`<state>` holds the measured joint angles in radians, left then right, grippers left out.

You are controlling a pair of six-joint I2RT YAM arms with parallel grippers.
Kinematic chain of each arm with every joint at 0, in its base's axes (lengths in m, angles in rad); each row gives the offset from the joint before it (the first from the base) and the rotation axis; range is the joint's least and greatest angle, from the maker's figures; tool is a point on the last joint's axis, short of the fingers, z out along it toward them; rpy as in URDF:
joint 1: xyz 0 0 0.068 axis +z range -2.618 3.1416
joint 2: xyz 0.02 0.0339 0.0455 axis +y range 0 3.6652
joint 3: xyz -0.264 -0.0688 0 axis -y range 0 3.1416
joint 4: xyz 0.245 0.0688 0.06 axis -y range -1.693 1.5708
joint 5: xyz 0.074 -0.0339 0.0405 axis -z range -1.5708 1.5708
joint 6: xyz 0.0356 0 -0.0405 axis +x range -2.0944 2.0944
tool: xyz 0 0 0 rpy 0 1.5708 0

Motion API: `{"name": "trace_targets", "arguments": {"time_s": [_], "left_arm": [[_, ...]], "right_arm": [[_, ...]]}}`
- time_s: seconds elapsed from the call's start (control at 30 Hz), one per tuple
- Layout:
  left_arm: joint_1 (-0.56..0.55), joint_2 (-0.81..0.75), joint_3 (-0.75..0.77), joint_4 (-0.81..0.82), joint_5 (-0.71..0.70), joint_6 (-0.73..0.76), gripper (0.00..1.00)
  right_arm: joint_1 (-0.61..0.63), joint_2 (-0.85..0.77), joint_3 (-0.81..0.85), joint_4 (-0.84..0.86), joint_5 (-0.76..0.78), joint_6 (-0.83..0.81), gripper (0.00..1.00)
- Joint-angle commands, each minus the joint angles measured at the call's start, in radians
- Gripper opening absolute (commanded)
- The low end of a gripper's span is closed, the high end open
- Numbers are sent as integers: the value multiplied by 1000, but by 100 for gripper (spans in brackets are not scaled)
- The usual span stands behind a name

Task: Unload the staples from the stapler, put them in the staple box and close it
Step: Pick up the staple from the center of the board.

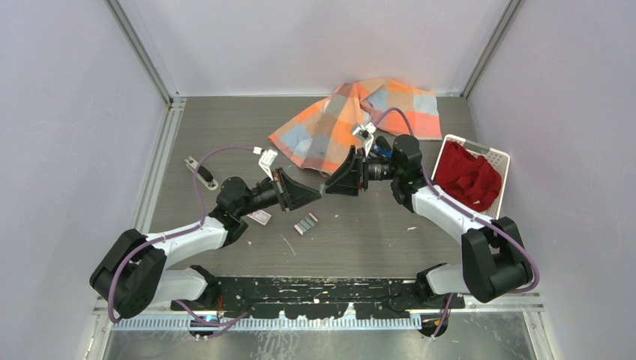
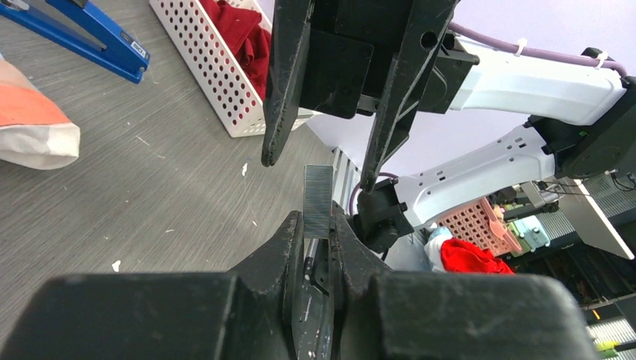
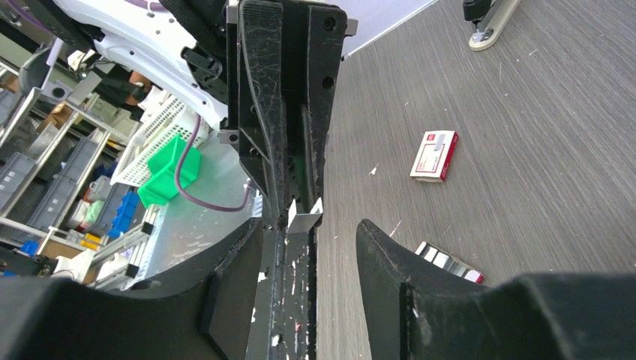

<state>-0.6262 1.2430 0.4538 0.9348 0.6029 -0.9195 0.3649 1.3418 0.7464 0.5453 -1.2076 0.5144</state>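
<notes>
**Two-arm exchange at the centre of the overhead view.** The left gripper (image 2: pixel 318 225) is clamped on one end of a staple strip (image 2: pixel 318 196). The strip juts up from its fingertips in the lower middle of the left wrist view. The right gripper (image 3: pixel 311 232) faces it tip to tip, jaws apart and holding nothing. The strip's free end sits just inside that gap, closer to one finger (image 3: pixel 225 300) than to the other. Further staples (image 1: pixel 305 223) lie on the table (image 1: pixel 375 232) just below the two tools, near a white-and-red packet (image 1: pixel 259 217). The blue stapler (image 2: pixel 82 34) lies at the upper left of the left wrist view beside the checked cloth (image 2: pixel 34 127). It appears hinged open, though too little shows to tell whether its channel is emptied.

**Hazards.**
- (a) Only a short length of the strip is pinched, so an off-centre closing finger may lever it sideways out of the hold.
- (b) Joined staples part easily, and squeezing the free end could snap the strip and scatter pieces.
- (c) If the left gripper releases before the right has purchase, the strip drops to the table.
- (d) The opposing fingertips are nearly touching, so a small advance would knock them together.
</notes>
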Motion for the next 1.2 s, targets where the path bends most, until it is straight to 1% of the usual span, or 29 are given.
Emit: {"name": "trace_targets", "arguments": {"time_s": [0.0, 0.13, 0.57, 0.67, 0.77, 0.87, 1.0, 1.07, 1.17], "left_arm": [[-2, -23, 12, 94, -28, -8, 0], [-6, -22, 19, 98, -37, -15, 0], [-45, -14, 44, 104, -41, -15, 0], [-46, -10, 44, 109, -43, -18, 0], [-46, -13, 38, 112, -50, -17, 0], [-47, -15, 31, 113, -59, -17, 0], [-46, -13, 27, 121, -63, -20, 0], [-46, -12, 26, 123, -63, -22, 0], [-47, -10, 26, 123, -63, -22, 0]], "right_arm": [[6, -33, -16, 184, 19, 144, 54], [15, -48, -31, 234, 36, 183, 53], [43, -32, -35, 232, 62, 193, 49], [43, -29, -34, 231, 61, 191, 47], [43, -29, -33, 229, 60, 190, 43], [43, -29, -34, 227, 59, 188, 43], [44, -28, -32, 223, 57, 185, 38], [44, -27, -29, 220, 56, 184, 33], [44, -28, -26, 219, 52, 183, 23]]}}
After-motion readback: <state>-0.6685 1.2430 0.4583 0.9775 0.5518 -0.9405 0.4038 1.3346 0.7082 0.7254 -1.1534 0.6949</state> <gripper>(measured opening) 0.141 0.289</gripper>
